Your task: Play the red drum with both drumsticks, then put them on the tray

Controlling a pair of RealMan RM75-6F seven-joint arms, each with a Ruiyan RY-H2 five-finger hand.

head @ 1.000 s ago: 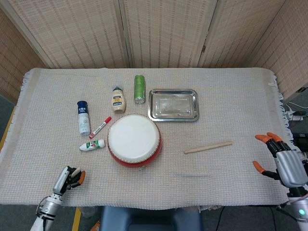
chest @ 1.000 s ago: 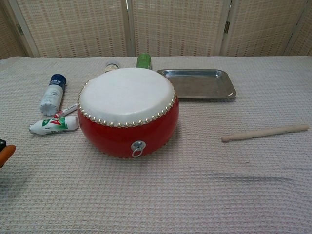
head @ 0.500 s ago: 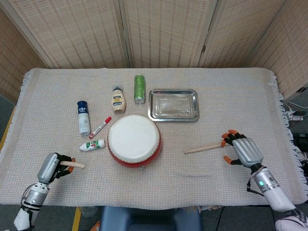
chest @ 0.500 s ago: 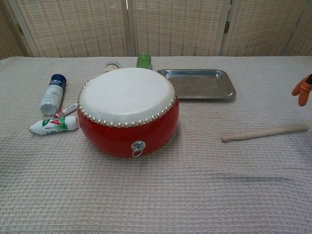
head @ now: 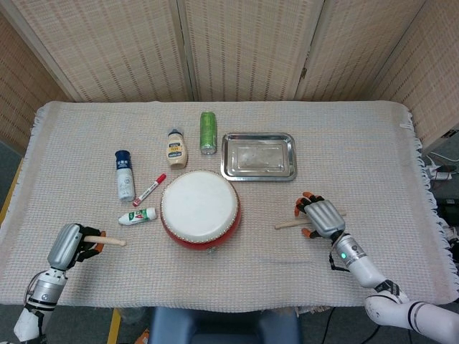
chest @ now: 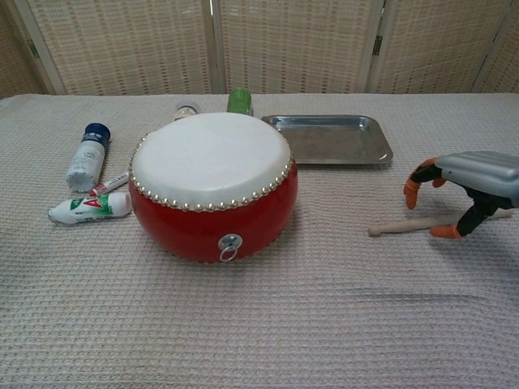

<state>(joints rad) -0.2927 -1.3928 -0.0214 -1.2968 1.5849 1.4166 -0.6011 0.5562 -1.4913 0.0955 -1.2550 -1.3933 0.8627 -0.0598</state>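
Observation:
The red drum [head: 199, 208] [chest: 212, 186] with a white skin stands mid-table, and the empty metal tray [head: 258, 155] [chest: 332, 138] lies behind it to the right. My left hand [head: 68, 246] grips one wooden drumstick [head: 111, 241] near the front left edge; its tip points toward the drum. The chest view does not show this hand. A second drumstick [head: 290, 223] [chest: 405, 226] lies flat on the cloth right of the drum. My right hand [head: 321, 217] [chest: 466, 190] arches over its far end with fingers [chest: 412, 190] spread apart, not closed around it.
Left of the drum lie a blue-capped white bottle [head: 124, 175], a red marker [head: 149, 189] and a green-and-white tube [head: 138, 216]. A mayonnaise bottle [head: 176, 148] and a green can [head: 208, 132] stand behind the drum. The table's front edge is close to both hands.
My right hand has moved left from the table's right edge and now hovers over the lying drumstick. My left hand, holding its stick, has shifted slightly left.

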